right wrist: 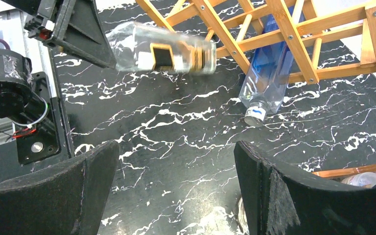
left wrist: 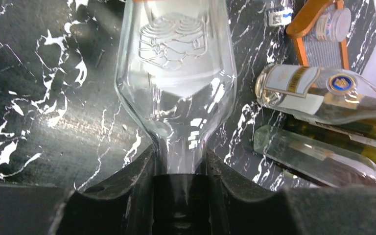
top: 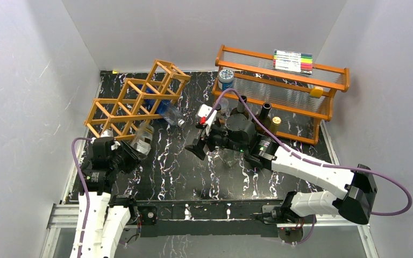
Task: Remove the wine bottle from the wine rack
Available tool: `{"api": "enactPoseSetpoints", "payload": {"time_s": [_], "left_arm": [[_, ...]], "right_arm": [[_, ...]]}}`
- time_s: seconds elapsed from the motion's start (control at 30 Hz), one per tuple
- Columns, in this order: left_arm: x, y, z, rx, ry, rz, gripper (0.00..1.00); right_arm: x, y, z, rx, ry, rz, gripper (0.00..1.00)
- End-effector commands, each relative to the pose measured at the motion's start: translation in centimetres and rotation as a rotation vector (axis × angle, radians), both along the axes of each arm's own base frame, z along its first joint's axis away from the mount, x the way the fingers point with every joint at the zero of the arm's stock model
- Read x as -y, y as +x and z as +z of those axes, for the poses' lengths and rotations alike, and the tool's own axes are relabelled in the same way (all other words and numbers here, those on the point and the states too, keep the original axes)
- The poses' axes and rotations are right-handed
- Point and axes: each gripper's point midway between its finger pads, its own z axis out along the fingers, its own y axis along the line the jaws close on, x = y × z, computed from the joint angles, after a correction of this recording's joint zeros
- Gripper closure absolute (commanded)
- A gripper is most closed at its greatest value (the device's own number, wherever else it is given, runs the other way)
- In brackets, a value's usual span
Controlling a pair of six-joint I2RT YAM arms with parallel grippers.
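Note:
The wine rack (top: 134, 99), an orange-brown stick lattice, stands at the back left; it also shows in the right wrist view (right wrist: 274, 34). A blue bottle (top: 165, 110) lies in one of its cells, neck pointing out over the table (right wrist: 269, 83). My left gripper (top: 125, 153) is shut on the neck of a clear wine bottle (top: 142, 138), whose base is just at the rack's front edge. In the left wrist view the neck sits between my fingers (left wrist: 137, 171) and the embossed body (left wrist: 176, 73) points away. My right gripper (top: 199, 145) is open and empty over the table (right wrist: 176, 161).
A larger orange two-tier shelf (top: 285, 80) stands at the back right with a marker pack (top: 293, 60) on top, a blue-lidded jar (top: 226, 78) and dark bottles (top: 265, 110) beside it. Other glass bottles (left wrist: 323, 95) stand on the black marble table (top: 166, 172) near the right arm.

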Motion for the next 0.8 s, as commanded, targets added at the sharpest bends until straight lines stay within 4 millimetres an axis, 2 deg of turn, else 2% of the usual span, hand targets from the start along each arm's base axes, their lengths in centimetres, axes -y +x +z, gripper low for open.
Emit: {"api": "enactPoseSetpoints", "payload": {"time_s": [0.0, 0.27, 0.33, 0.43, 0.57, 0.6, 0.67, 0.77], "left_arm": [[2.3, -0.9, 4.2, 0.045, -0.099, -0.093, 1.0], [2.8, -3.7, 4.4, -0.06, -0.092, -0.165, 1.0], [3.5, -4.2, 5.0, -0.066, -0.097, -0.252, 1.0], [3.3, -5.0, 5.2, -0.108, -0.022, -0.389, 1.0], [3.7, -6.1, 5.8, -0.103, 0.014, -0.478, 1.0], [3.8, -6.2, 5.7, -0.108, 0.016, -0.485, 1.0], [4.2, -6.6, 5.8, -0.108, 0.021, -0.53, 1.0], [4.4, -6.8, 5.8, -0.108, 0.027, -0.56, 1.0]], "right_arm": [[-1.1, 0.2, 4.5, 0.064, 0.114, 0.02, 0.02], [-2.2, -0.4, 4.7, 0.117, 0.07, 0.11, 0.02], [-3.4, -1.2, 4.3, 0.119, 0.048, 0.162, 0.02], [-6.0, -3.2, 2.5, 0.076, 0.0, 0.281, 0.02], [-9.7, -5.5, -0.5, 0.038, -0.054, 0.494, 0.02], [-10.5, -5.7, -1.4, 0.036, -0.071, 0.514, 0.02], [-13.4, -7.2, -3.6, 0.069, -0.12, 0.56, 0.02], [-14.7, -8.0, -4.5, 0.107, -0.133, 0.556, 0.02]]}}
